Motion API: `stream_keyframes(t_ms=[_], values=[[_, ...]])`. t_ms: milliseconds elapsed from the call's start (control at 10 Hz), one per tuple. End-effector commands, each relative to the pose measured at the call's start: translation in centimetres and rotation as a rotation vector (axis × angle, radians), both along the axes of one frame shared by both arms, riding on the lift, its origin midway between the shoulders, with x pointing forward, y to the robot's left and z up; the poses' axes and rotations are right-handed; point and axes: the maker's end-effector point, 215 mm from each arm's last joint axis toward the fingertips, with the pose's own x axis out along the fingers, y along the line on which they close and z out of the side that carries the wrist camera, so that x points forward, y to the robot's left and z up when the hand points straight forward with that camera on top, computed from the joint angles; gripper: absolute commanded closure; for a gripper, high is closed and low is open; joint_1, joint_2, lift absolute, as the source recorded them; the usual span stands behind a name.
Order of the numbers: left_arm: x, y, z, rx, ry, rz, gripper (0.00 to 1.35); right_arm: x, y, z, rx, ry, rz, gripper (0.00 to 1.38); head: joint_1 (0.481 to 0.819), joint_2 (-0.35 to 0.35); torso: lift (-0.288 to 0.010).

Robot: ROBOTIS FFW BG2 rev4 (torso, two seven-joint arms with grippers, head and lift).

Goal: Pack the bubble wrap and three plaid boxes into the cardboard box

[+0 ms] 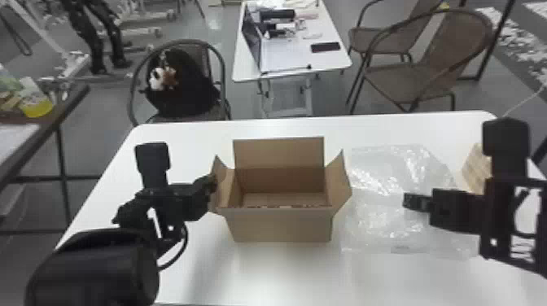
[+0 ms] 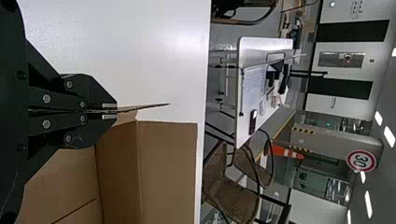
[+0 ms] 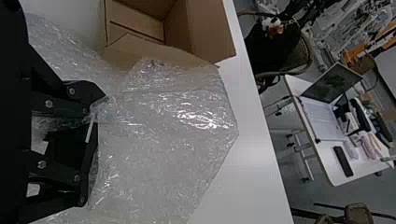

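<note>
Two black arms hang over your white desk (image 1: 260, 280). Beyond its left side you have a dark-edged table (image 1: 61, 106) with a yellow-labelled container (image 1: 36, 106), then a round-backed chair (image 1: 219, 61) bearing a black bag (image 1: 183, 91) with a small panda plush (image 1: 158, 78). Next comes your left tool (image 1: 214, 185), its fingers closed together and clamped on the upright left flap (image 1: 224, 185) of the cardboard box (image 1: 281, 226). That box stands open in the middle of the desk, its rear flap (image 1: 281, 152) up and its right flap (image 1: 338, 183) flared outward. Behind it, across the floor, a folding table (image 1: 333, 65) carries a laptop (image 1: 251, 40) and a dark phone (image 1: 325, 46). Just right of the box, you'll find the bubble wrap (image 1: 382, 219) spread on the desk, clear and crinkled. Two wicker chairs (image 1: 407, 83) stand behind that side. Over the wrap is your right tool (image 1: 407, 201), its fingers closed, pinching the plastic. Farthest right on the desk sit the light brown plaid boxes (image 1: 476, 169), partly hidden behind the right arm, so you can't count them
</note>
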Motion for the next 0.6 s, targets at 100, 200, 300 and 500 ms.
stream_keyframes(t_ms=[100,200,300,500], values=[[0.0,-0.2,-0.1,-0.002,0.002,0.002,1.22,0.2,2.5,8.2,0.215,-0.034,0.102,1.27,0.695,0.168,-0.092],[0.2,-0.7,-0.1,-0.002,0.002,-0.004,1.22,0.3,3.9,11.2,0.311,-0.044,0.147,1.27,0.695,0.178,-0.092],[0.4,-1.2,-0.2,-0.002,0.004,-0.010,1.22,0.3,5.9,12.4,0.388,-0.026,0.195,1.27,0.695,0.194,-0.092],[0.6,-1.4,-0.1,-0.003,0.001,-0.013,1.22,-0.1,12.9,13.8,0.530,0.022,0.353,1.27,0.695,0.223,-0.092]])
